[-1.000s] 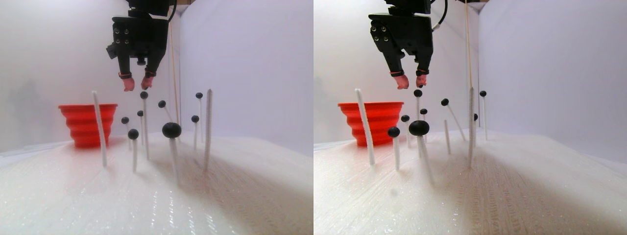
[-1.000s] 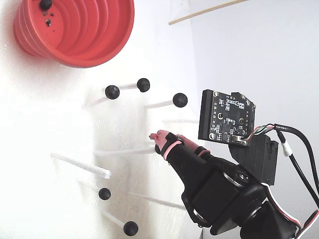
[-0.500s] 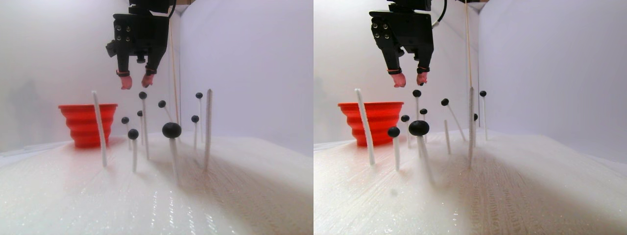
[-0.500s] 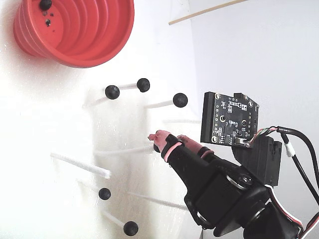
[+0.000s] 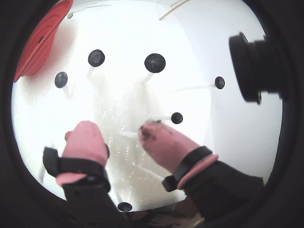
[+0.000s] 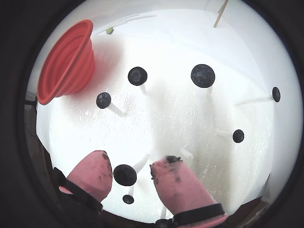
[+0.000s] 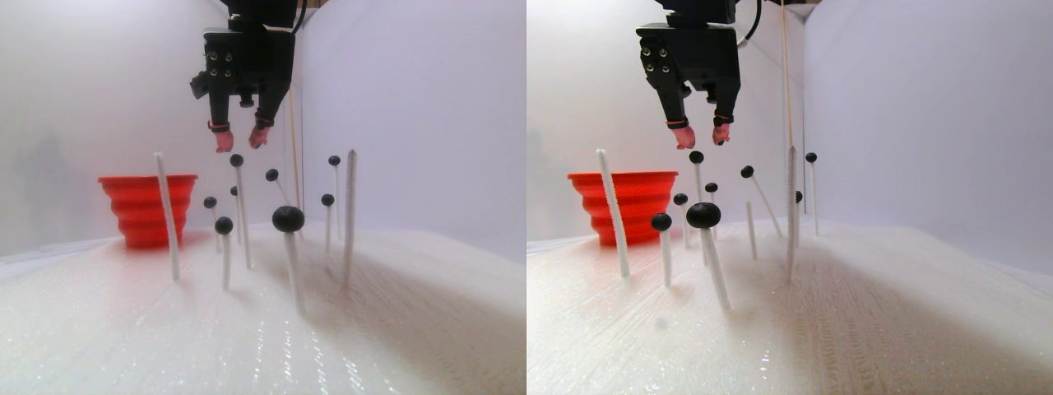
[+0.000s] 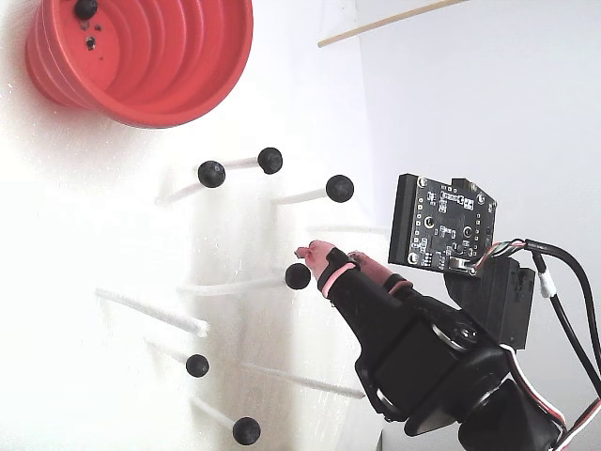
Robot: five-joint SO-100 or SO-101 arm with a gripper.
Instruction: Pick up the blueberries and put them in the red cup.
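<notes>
The gripper (image 7: 241, 140) hangs from above with its black body upright and both pink-capped fingers (image 6: 92, 175) pointing straight down at the white foam surface (image 7: 247, 329). The jaws stand apart, with a clear gap between the tips, and hold nothing. In a wrist view one of the blueberries (image 6: 125, 175) sits in that gap on top of its white stick (image 6: 141, 163), touching neither fingertip as far as can be seen. The stereo pair view shows this berry (image 7: 237, 160) just below the fingertips, apart from them. In the fixed view the arm (image 8: 441, 366) reaches in from the lower right corner, and the same berry (image 8: 298, 275) lies just beside the pink tip.

The other blueberries stand on sticks spread over the middle of the surface. The red cup (image 8: 141, 56) stands near the surface's far left corner in the stereo pair view, well apart from the gripper, with one dark ball (image 8: 85, 7) inside it.
</notes>
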